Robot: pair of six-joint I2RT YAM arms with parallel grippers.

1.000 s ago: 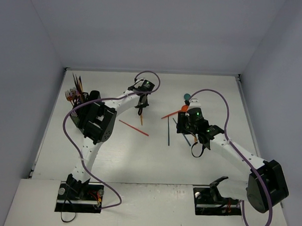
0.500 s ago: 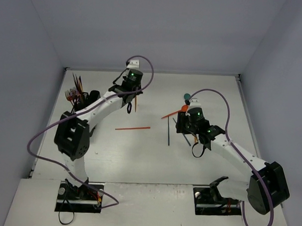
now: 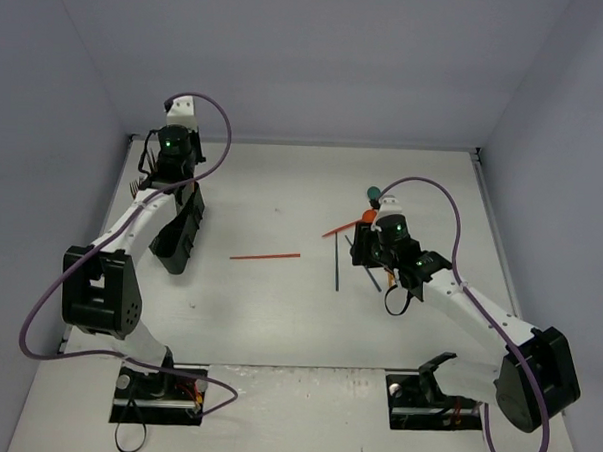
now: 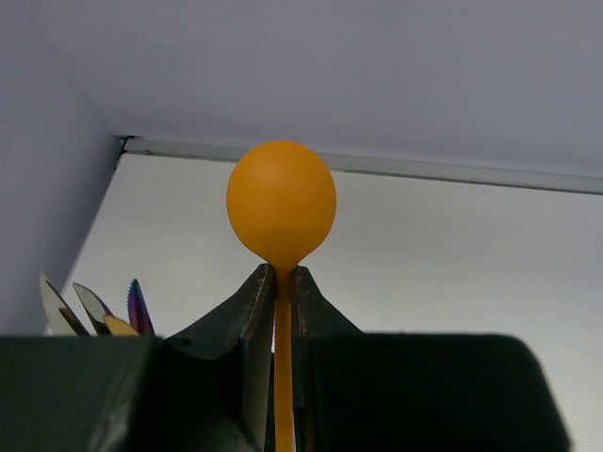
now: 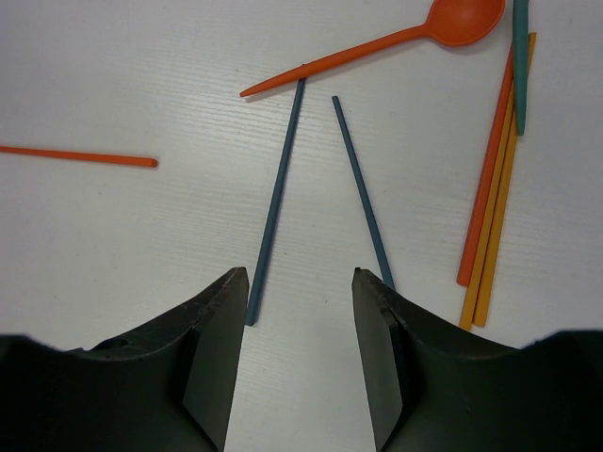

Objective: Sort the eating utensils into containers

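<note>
L arm extends to far-L corner of table (image 3: 283, 195). L gripper (image 4: 282, 273) pinched tight on neck of yellow-orange spoon (image 4: 281, 201): bowl up above the tips, handle running down btwn the fingers (image 4: 247, 315). Lower L of wrist view: a few blade tips (image 4: 89, 303) stand upright, one iridescent purple. Top view shows fork tines (image 3: 136, 187) just beside the arm. Caddy body partly hidden by arm, so can't tell which compartment spoon is over. R gripper (image 5: 300, 282) has jaws wide, nothing btwn them, over table mid-R. Ahead of it, L blue stick (image 5: 276, 198) & R blue stick (image 5: 363, 188) lie flat, apart, spreading toward the claw. Red-orange spoon (image 5: 466, 19) lies across beyond their far ends. To R: red-orange handle (image 5: 483, 184) & yellow handles (image 5: 499, 202) side by side, teal handle (image 5: 520, 75) at their far end. Lone red-orange stick (image 3: 265, 255) lies well apart, mid-table.
</note>
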